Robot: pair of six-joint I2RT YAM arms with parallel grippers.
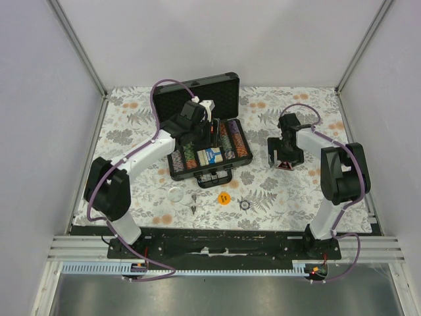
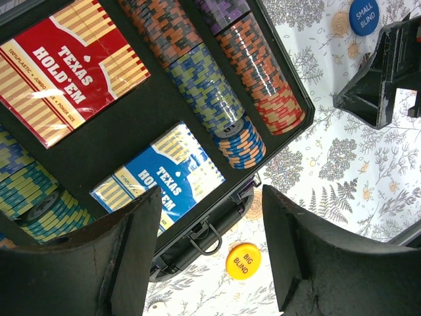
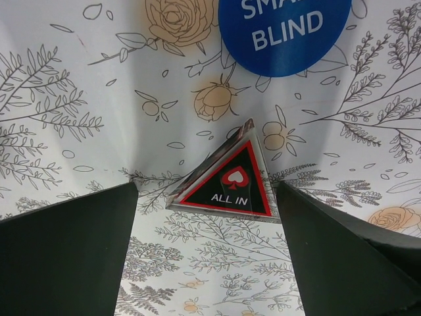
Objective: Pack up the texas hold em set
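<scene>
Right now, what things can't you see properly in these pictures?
Small blind button: right wrist view, top edge cuts off its first word.
Blue card deck: left wrist view, the left claw covers its near corner.
Case: top view, the left arm hides part of its left side.
Clear round piece and dark ring: top view, too small to identify.

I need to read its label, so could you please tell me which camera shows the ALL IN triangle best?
The right wrist view: the triangle sits mid-frame, large, with its lettering legible. The top view shows it only as a tiny red-and-black speck; the left wrist view does not show it.
</scene>
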